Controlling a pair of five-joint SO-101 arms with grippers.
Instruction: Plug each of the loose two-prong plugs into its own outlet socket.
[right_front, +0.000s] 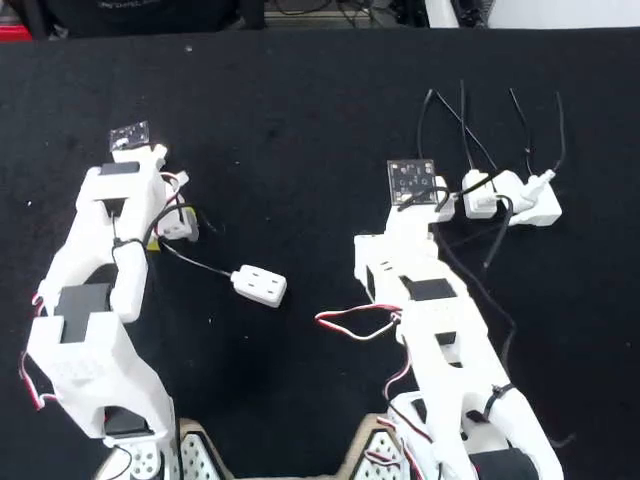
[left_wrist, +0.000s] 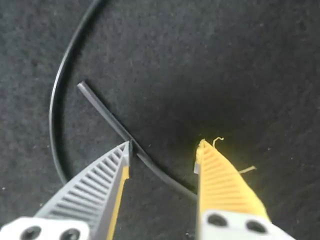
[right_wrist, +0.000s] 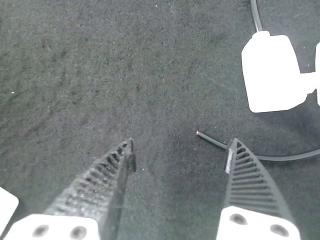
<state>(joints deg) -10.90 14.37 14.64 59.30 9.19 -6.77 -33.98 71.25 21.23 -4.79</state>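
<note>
On black cloth (right_front: 300, 110), white outlet socket (right_front: 259, 285)

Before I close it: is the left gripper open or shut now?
Open: the left gripper has its jaws spread part way, a black cable crossing the gap between them.

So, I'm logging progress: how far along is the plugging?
Partly done: plugs at the right are in sockets, but the white socket lies with nothing plugged in. Nothing held: the left tool is open astride a black cable; the right tool open near a cable end. Plugging it remains.
</note>
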